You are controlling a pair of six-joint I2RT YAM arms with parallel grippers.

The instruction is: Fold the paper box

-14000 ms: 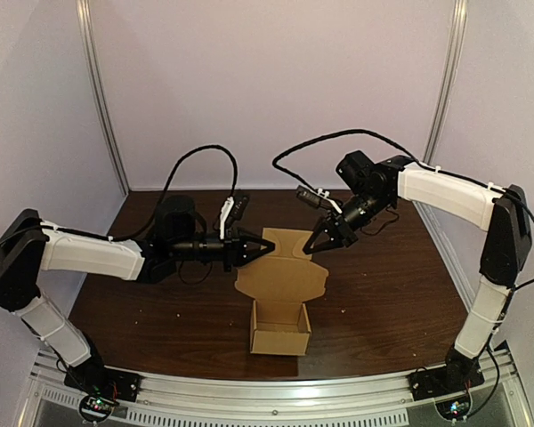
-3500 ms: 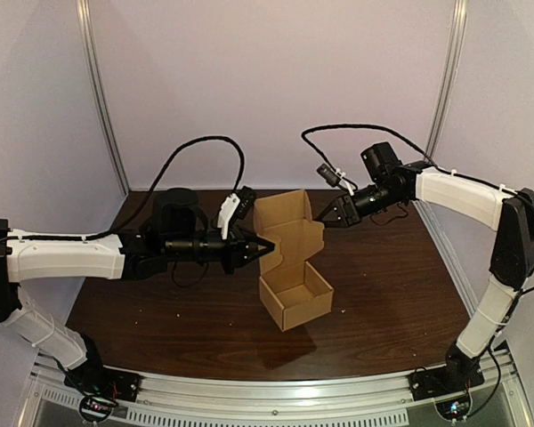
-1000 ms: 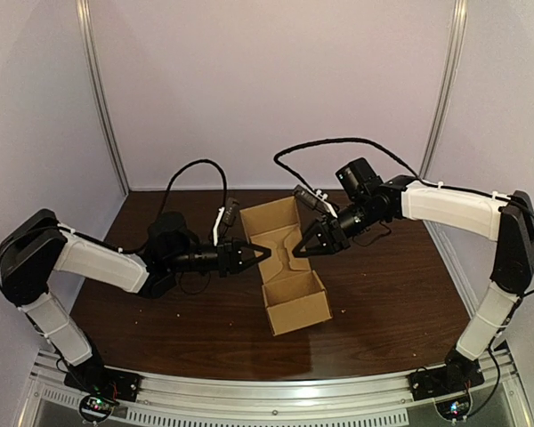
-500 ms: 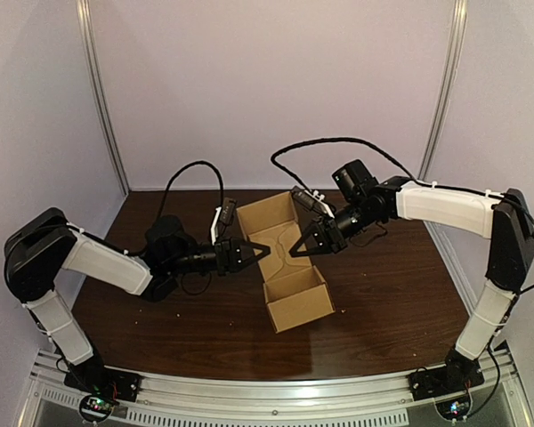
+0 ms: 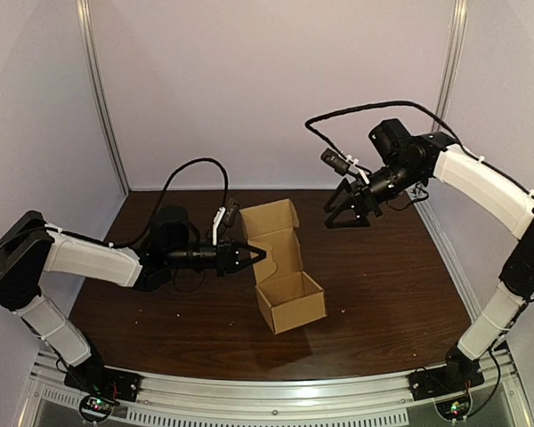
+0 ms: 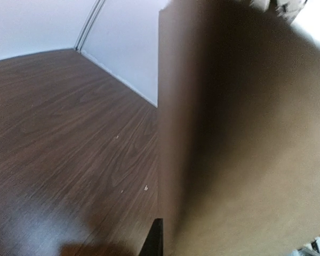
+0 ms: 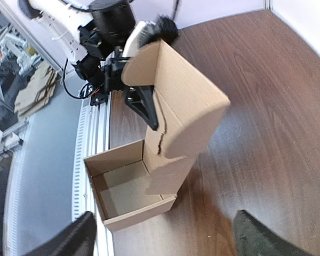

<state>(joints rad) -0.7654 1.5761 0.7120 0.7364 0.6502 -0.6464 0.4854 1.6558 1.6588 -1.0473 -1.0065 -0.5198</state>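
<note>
Paper box (image 5: 289, 302) held up off table (image 5: 383, 285), tray open upward, lid (image 5: 271, 227) standing upright at box's far side. Left gripper (image 5: 256, 255) reaching in at lid's left edge, clamping it. Right gripper (image 5: 345, 218) hovering right of box, well apart, 2 fingers (image 7: 69, 240) spread wide.

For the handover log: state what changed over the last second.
The right fingers drew back from the lid, up and toward the far right, and now hang open, clear of the cardboard. The left fingers stayed at the lid's left edge. The paper box stayed up off the table, lid upright, tray open.
</note>
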